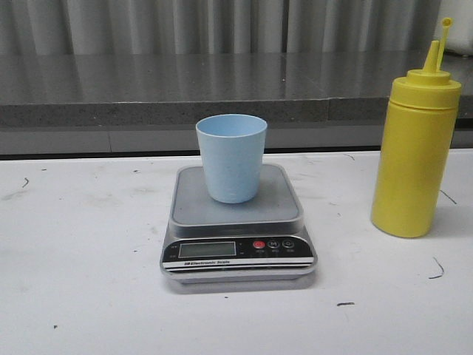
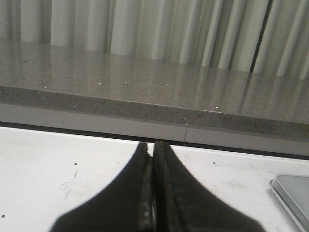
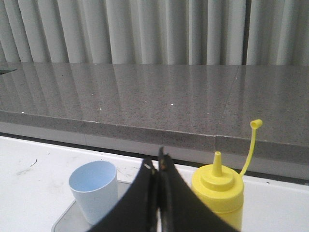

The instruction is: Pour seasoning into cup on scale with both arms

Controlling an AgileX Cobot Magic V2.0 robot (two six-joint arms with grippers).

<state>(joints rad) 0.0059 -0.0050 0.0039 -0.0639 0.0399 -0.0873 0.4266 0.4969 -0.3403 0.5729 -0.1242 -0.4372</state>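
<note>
The pale blue cup [image 1: 231, 157] stands upright and empty on the silver-grey scale [image 1: 236, 220] in the middle of the white table. The yellow seasoning bottle [image 1: 414, 148] stands upright to the right of the scale, its tethered cap off the nozzle. No arm shows in the front view. In the right wrist view my right gripper [image 3: 157, 164] is shut and empty, in front of the gap between the cup [image 3: 94, 191] and the bottle [image 3: 218, 193]. In the left wrist view my left gripper [image 2: 153, 146] is shut and empty over bare table, with a corner of the scale [image 2: 293, 191] off to its side.
A grey speckled stone ledge [image 1: 185, 89] runs along the back of the table, with a pleated pale curtain [image 1: 222, 26] behind it. The white tabletop [image 1: 81, 244] carries small dark scuff marks.
</note>
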